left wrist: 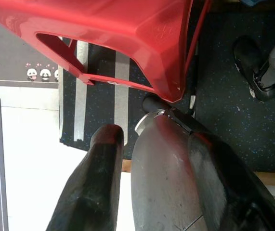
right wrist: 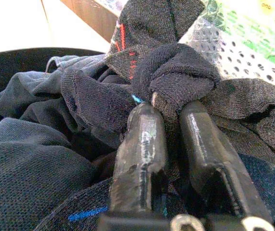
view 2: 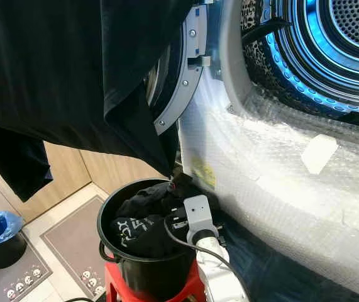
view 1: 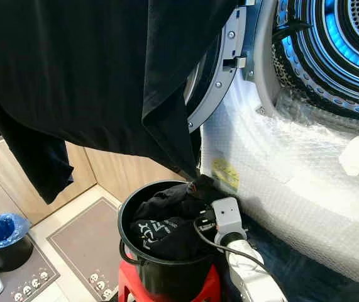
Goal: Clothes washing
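Right gripper (right wrist: 171, 113), fingers clenched on a dark sock (right wrist: 176, 72) atop the laundry in the black bucket (view 1: 129, 211): lift straight up to clear the rim, then swing to the dryer drum (view 1: 330, 50); left fingers (left wrist: 96, 183) idle, state unclear

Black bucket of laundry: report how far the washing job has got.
Done: the machine door is open and a black garment hangs before it. In hand: the right gripper pinches a dark sock in the black bucket. Left: the bucket's remaining clothes, the drum apparently holding little so far.

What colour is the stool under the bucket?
The stool is red, clearest in the left wrist view.
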{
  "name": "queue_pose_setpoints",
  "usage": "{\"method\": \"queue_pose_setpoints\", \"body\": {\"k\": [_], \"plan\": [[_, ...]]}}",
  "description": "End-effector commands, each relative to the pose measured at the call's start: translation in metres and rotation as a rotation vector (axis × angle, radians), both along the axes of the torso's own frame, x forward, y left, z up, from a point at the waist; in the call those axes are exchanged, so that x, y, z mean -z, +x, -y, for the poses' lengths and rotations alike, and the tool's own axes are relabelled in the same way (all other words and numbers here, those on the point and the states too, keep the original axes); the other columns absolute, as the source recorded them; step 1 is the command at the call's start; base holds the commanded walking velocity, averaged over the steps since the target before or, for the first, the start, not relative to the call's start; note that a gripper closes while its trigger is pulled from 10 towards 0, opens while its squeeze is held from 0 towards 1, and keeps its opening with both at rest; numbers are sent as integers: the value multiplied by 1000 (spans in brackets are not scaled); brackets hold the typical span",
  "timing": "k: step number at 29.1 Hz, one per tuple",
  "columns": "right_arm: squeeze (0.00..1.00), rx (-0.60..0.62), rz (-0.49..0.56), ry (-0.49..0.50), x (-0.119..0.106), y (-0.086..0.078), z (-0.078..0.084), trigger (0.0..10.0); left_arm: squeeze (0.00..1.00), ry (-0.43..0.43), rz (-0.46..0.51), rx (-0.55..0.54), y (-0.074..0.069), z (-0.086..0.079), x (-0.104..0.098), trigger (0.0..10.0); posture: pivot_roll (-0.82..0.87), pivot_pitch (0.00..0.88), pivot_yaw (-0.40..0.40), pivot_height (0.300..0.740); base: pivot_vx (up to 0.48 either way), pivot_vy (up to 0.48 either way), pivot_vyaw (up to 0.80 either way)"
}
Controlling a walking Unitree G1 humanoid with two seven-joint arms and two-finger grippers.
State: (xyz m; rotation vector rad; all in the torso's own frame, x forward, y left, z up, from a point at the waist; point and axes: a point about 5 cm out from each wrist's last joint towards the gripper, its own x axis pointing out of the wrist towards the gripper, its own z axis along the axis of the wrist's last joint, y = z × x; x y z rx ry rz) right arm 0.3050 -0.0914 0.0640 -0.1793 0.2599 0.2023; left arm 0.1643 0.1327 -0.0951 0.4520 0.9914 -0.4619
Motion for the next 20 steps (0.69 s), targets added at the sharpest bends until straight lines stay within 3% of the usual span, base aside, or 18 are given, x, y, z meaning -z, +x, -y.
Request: {"method": "queue_pose_setpoints", "body": {"k": [1,20], "plan": [[0,10,0,-15,0,2,2,0,0,24,-49,-4,-10,-5,5,10000,-173,0,45,740,0,0,0],[0,1,7,-25,3,-2,3,0,0,31,-50,8,-12,-5,5,10000,-181,0,46,740,0,0,0]]}}
